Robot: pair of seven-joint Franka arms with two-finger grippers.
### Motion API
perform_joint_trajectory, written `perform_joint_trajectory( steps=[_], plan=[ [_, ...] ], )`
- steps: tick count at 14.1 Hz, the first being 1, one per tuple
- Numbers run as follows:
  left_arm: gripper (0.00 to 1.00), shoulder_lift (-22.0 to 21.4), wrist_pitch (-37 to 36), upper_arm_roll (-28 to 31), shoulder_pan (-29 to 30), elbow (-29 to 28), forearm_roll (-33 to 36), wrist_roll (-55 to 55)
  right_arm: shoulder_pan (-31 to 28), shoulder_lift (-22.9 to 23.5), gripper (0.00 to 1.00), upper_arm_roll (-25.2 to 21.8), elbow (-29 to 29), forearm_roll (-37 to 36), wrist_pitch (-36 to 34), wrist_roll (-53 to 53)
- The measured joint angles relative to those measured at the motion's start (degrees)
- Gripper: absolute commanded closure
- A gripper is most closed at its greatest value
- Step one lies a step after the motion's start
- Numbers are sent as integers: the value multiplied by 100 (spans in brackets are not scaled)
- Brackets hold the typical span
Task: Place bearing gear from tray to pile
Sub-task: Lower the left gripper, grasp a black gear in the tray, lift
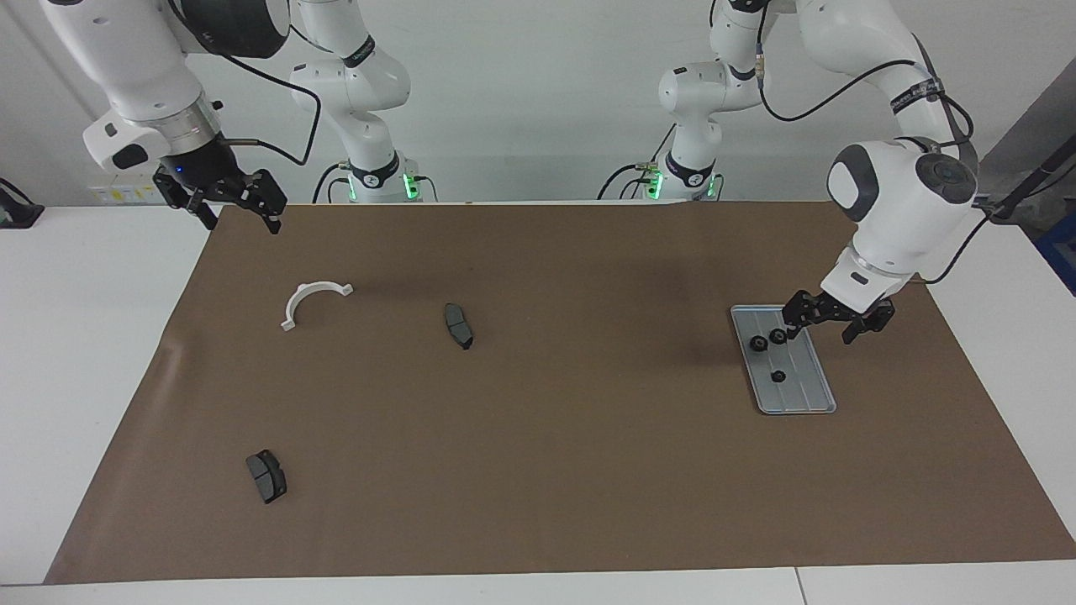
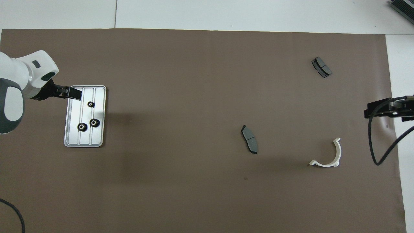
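Facing view, read across from the right arm's end of the table to the left arm's end.

We first meet the right gripper [image 1: 240,217]. It hangs with its claw spread wide and empty over the side edge of the brown mat [image 1: 588,470] at its own end of the table, and this arm waits.

On the mat below lies the pile, which we read as a loose scatter. It comprises a white half-ring bracket [image 1: 308,295], a dark brake pad [image 1: 458,326] toward the table's middle, and a second brake pad [image 1: 266,476] well apart from both and farther from the robots. We see no gear among these parts.

Toward the left arm's end of the table sits the tray [image 1: 804,393]. It carries three small black bearing gears: a close pair [image 1: 757,343] [image 1: 778,336] on the half nearer to the robots, and a single gear [image 1: 778,376] about midway along.

The left gripper [image 1: 820,329] hovers over the tray's edge, close to the single gear. Its claw is wide open and holds nothing.

We judge the task to be at its outset, in the approach to a first pick, with all three gears in the tray and none delivered. Left to do are the descent onto one gear, the grasp, the carry across the mat, and the release among the scattered parts.
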Motion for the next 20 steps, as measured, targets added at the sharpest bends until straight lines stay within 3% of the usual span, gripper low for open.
perform_joint_trajectory(
  steps=[7,14,20],
  plan=[
    [0,686,620,-18,-5,75,-59,-3,0,0,0,0,0,0,0,0],
    [0,992,1056,-28,-9,-53,-59,-3,0,0,0,0,0,0,0,0],
    [20,998,1117,-32,-10,-323,-59,-10,0,0,0,0,0,0,0,0]
  ],
)
